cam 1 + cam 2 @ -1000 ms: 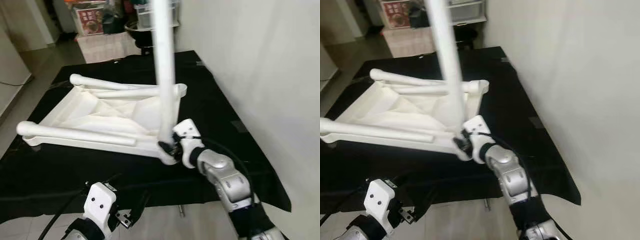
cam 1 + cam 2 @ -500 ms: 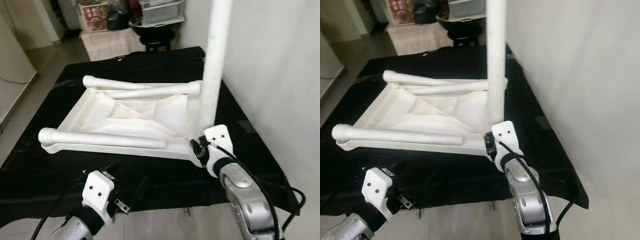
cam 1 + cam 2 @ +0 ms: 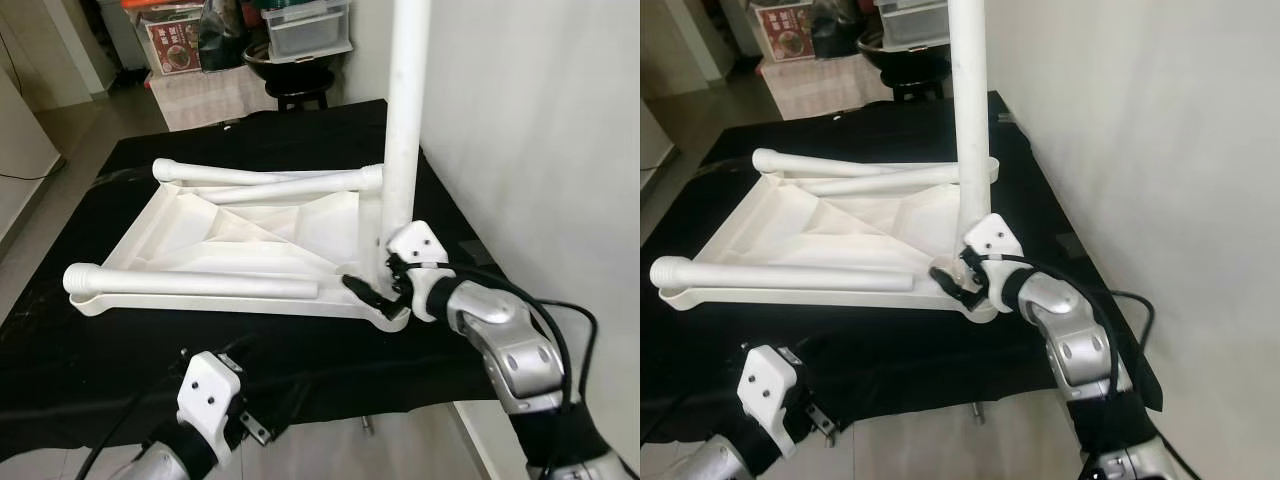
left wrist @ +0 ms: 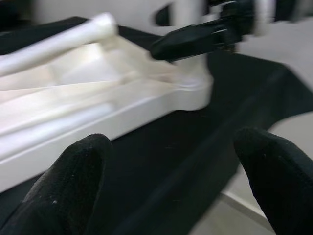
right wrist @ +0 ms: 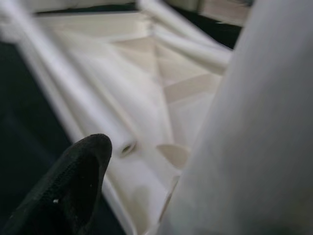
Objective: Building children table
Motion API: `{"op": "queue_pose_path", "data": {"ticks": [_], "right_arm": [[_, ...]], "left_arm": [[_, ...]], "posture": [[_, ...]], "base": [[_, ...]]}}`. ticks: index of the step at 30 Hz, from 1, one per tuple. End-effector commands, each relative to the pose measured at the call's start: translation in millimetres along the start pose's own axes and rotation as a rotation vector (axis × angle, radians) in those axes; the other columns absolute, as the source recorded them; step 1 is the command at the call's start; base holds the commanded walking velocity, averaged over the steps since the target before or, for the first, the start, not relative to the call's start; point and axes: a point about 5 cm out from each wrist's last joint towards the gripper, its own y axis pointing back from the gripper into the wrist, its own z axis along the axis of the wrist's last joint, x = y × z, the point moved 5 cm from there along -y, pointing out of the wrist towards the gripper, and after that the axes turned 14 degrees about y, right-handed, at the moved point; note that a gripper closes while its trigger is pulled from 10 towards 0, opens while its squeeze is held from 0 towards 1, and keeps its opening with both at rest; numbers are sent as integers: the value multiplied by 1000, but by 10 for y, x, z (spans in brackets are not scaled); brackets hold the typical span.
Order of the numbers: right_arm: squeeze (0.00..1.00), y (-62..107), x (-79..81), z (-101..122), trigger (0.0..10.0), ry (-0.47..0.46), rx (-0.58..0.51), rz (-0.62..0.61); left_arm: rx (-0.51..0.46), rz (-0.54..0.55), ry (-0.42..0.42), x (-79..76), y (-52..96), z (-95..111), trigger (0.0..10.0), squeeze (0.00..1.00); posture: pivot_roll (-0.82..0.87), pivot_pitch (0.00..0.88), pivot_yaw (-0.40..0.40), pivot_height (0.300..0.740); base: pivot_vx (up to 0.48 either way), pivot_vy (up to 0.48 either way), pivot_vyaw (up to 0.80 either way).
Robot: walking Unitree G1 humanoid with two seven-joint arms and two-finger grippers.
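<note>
Left gripper (image 4: 171,181), fingers apart and empty, hangs before the black cloth (image 3: 90,330). One inverted white tabletop (image 3: 250,225) carries three loose legs (image 3: 190,283). Right gripper (image 3: 385,290) is open beside a fourth, upright leg (image 3: 405,120) at its corner.

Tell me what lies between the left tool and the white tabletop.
Just bare black cloth between the left tool and tabletop, seen in the left wrist view.
</note>
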Motion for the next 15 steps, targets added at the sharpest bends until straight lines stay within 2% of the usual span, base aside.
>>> {"op": "queue_pose_path", "data": {"ticks": [1,7,8,10,11,15], "right_arm": [[0,-84,137,103,10000,7,-72,162],[0,-122,135,86,10000,45,-86,262],[0,-184,54,132,1098,2,-119,243],[0,-205,26,157,1098,-21,-136,232],[0,-204,24,196,0,-46,-168,249],[0,-180,68,248,0,-88,-228,303]], "left_arm": [[20,-60,15,-77,14,-25,10000,0],[18,-64,10,-89,-7,-31,10000,0],[12,-63,6,-92,-15,-26,10000,0],[10,-62,6,-93,-18,-24,10000,0],[7,-55,6,-89,-18,-22,10000,0],[-3,-44,18,-73,-13,-10,10000,0]], "posture": [[-108,90,80,740],[-101,96,76,740],[-99,98,75,740],[-99,98,75,740],[-96,100,73,740],[-100,107,73,740]], "base": [[0,0,0],[0,0,0],[0,0,0],[0,0,0],[0,0,0],[0,0,0]]}}
